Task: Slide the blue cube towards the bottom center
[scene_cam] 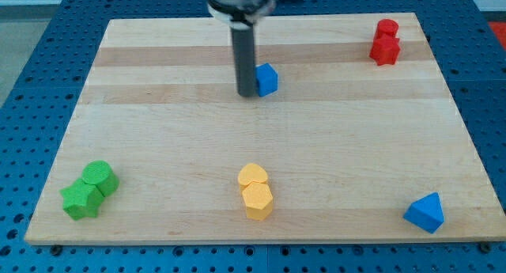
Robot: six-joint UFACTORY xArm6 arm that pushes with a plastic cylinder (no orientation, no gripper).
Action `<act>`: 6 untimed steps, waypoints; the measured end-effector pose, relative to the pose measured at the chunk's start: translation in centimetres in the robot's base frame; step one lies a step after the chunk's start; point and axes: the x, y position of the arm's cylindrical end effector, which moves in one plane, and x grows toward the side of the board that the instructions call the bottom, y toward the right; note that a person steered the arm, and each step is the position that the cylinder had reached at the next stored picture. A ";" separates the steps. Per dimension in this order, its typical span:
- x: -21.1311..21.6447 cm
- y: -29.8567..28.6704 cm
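Far below-left of my tip (247,94) sit two green blocks (90,189); I have no claw, just a rod. The blue cube (267,79) touches its right side. Yellow blocks (255,191) lie directly below: pushing from here could send it sideways, or into them.

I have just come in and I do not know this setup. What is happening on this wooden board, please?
A robot arm with a dark rod is working on the blue cube. My tip stands right at the cube's left side, near the view's top centre, apparently touching it. The cube is meant to go to the bottom centre, where the two yellow blocks lie, so it is still far away.
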 end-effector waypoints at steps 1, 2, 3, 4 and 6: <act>6.8 5.8; 8.3 6.8; 7.9 4.8; 4.9 0.6; -4.0 -6.5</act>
